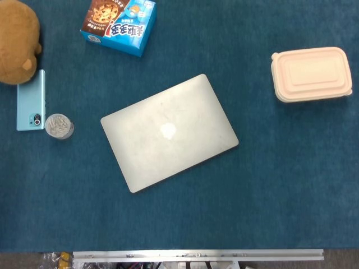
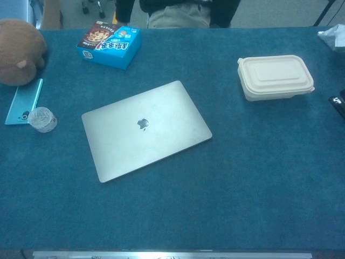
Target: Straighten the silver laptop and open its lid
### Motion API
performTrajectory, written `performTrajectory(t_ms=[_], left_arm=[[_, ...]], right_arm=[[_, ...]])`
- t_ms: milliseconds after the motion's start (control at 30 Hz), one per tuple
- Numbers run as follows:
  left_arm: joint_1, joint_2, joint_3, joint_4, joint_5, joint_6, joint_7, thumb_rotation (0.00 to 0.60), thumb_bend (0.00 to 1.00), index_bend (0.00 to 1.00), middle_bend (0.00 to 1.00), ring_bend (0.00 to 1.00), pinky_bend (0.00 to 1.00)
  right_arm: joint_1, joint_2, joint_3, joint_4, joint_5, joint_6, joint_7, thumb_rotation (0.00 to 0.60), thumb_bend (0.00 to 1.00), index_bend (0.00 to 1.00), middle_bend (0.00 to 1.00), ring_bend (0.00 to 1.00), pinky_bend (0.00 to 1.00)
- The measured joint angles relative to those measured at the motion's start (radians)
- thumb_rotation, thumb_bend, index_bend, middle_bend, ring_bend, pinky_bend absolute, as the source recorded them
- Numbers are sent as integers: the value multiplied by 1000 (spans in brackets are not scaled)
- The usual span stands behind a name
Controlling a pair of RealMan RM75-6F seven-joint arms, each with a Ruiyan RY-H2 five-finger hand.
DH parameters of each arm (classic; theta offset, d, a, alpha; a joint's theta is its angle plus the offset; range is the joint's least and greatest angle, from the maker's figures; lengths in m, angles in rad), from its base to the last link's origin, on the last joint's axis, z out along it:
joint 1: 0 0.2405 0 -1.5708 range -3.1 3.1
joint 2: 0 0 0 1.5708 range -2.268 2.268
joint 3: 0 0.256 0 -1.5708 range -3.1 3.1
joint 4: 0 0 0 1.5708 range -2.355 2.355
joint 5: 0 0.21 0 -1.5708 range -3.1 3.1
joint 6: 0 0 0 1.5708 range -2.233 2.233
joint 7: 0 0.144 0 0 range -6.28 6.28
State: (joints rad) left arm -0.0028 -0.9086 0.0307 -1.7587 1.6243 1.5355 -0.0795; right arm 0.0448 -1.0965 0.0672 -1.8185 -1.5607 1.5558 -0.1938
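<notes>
The silver laptop (image 1: 169, 132) lies closed on the blue table cloth, near the middle. It sits skewed, its right side turned away from me and its left corner nearer. The chest view shows the same laptop (image 2: 145, 130) with its lid flat and the logo facing up. Neither of my hands shows in either view.
A cream lidded food box (image 1: 311, 73) stands at the far right. A blue biscuit box (image 1: 119, 24) lies behind the laptop. At the left are a brown plush toy (image 1: 17, 42), a teal phone (image 1: 31, 101) and a small clear round container (image 1: 59, 126). A black object (image 2: 338, 103) pokes in at the right edge.
</notes>
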Motion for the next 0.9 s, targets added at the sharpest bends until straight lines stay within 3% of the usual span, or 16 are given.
performTrajectory(t_ms=[267,433,533,633,900], left_arm=[[-68,42,27,-26,69,-104,-53,596,342,162,104,48,80],[-105,50,52,-59,130,-164,-38,520,342,142,95,40,73],[-131,53,67,-87,158,-211,-21,424,340,107,80,25,70],[-158,52,79,-125,176,-265,13,365,325,76,64,11,69],[-218,18,95,-224,170,-404,137,266,282,1,4,0,42]], right_arm=[[6,0,5,7,5,-7,5,600,397,0,45,0,98],[10,-2,8,14,12,-14,9,600,398,0,45,0,98],[12,-4,10,19,15,-19,13,600,397,0,45,0,98],[15,-7,12,28,20,-22,20,600,398,0,45,0,98],[23,-11,17,53,31,-34,47,600,397,0,45,0,98]])
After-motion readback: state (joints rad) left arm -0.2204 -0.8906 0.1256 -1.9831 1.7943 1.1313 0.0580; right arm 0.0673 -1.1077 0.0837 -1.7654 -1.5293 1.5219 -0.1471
